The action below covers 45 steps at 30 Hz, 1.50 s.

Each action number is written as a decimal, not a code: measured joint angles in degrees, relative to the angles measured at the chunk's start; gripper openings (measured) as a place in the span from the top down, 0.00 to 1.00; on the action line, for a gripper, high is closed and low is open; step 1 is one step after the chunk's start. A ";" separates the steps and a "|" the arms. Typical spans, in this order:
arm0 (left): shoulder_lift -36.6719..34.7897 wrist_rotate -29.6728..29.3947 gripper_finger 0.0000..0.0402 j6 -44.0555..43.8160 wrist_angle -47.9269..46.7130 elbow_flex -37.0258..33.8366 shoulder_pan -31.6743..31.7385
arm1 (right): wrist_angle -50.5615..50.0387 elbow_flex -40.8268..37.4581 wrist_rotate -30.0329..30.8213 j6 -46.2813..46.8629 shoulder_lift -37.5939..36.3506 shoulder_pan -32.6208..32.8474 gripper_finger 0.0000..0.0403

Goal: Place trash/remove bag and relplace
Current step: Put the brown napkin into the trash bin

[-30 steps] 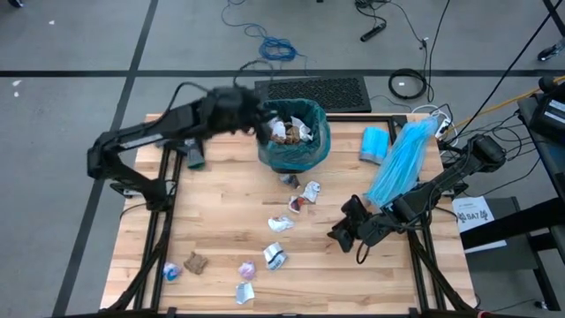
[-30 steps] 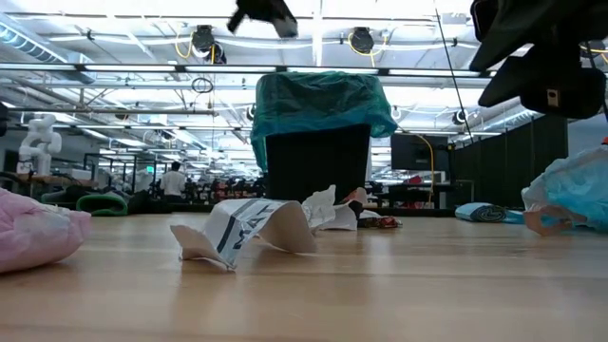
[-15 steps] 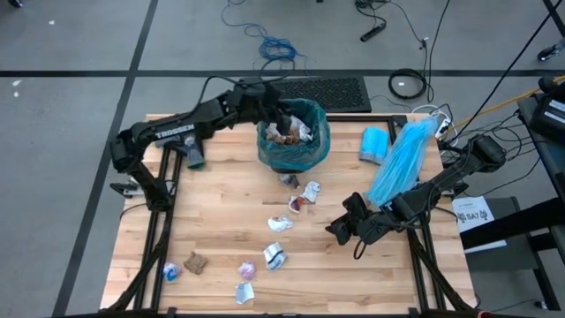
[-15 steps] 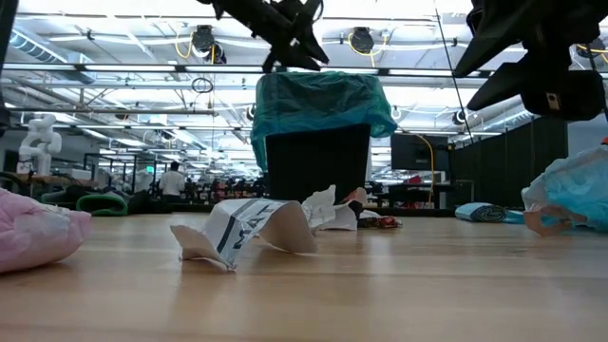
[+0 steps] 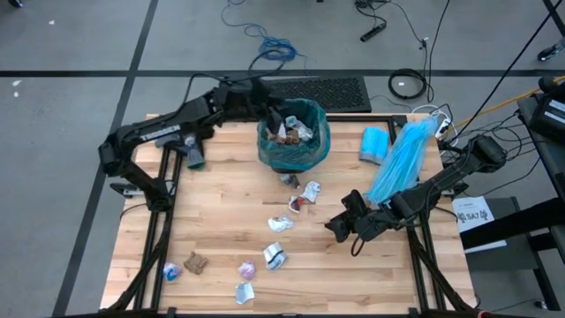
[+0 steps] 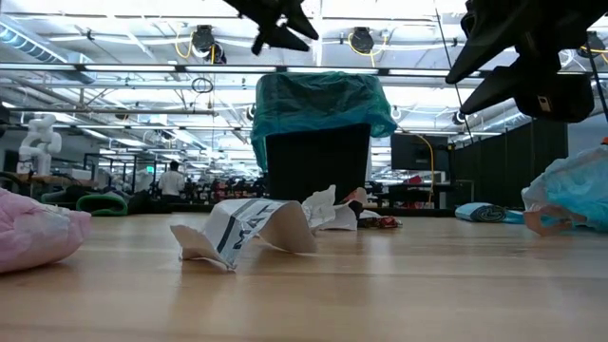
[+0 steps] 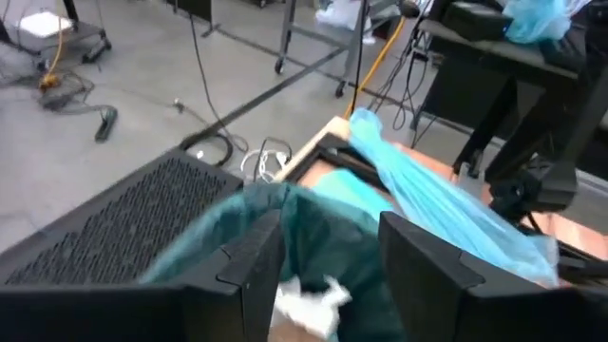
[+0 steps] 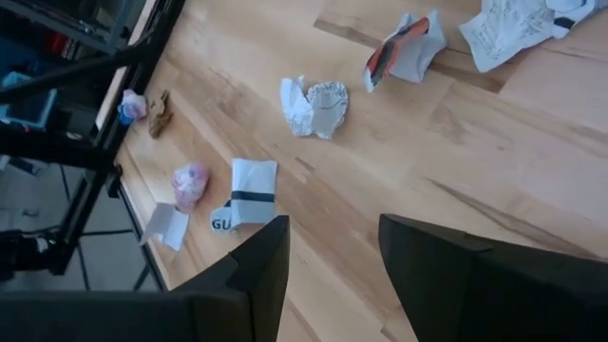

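I've got the left gripper (image 5: 272,108) over the rim of the bin (image 6: 317,161), on its left side, fingers spread apart with nothing between them; the left wrist view looks at a slant past both fingers (image 7: 255,271) onto the teal bag (image 5: 305,150) and a white scrap inside. The bag is draped over the bin's rim, its skirt hanging well down the black walls, which I read as the reason it stays put while scraps drop in. Inside sit a few pieces of trash (image 5: 289,132), brown and white.

The left arm reaches in from the table's (image 5: 221,221) left edge, forearm stretched toward the far side, wrist tipped down at the bin mouth. In the low view its gripper hangs above the bin's top.

My right gripper (image 5: 340,231) hovers above the table's near-right area, fingers part open and empty, pointed at the scattered scraps. Its wrist view shows a white wrapper (image 8: 313,105), an orange-and-white one (image 8: 404,47), a folded white piece with a black band (image 8: 243,193) and a pink wad (image 8: 189,181) lying well apart on the wood. My guess is this arm is holding still, waiting.

The pale blue bag (image 5: 402,159) lies along the right edge, apart from the bin, with a blue roll (image 5: 374,143) beside it. Plenty of scraps are still out, so I judge the filling far from done.
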 joint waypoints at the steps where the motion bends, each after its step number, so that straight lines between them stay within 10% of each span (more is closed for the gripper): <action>1: -0.99 -0.65 0.58 -0.29 -1.58 -0.01 -0.51 | -0.03 0.00 0.00 -0.91 0.00 0.00 0.62; 13: -15.12 -4.82 0.64 -15.97 -30.28 0.01 -13.80 | -0.05 0.00 -3.96 -11.83 0.00 0.02 0.62; 24: -16.83 -11.41 0.64 -63.33 -62.57 -2.87 -37.52 | 0.00 0.00 -6.62 -17.10 0.01 0.07 0.62; 38: -13.32 -11.49 0.64 -114.13 -51.20 -23.26 -71.09 | 0.67 0.00 -6.62 -19.54 0.00 0.11 0.62; 45: -9.17 -6.92 0.64 -116.63 -41.82 -28.27 -77.22 | 0.91 0.00 -6.67 -21.80 0.00 0.12 0.62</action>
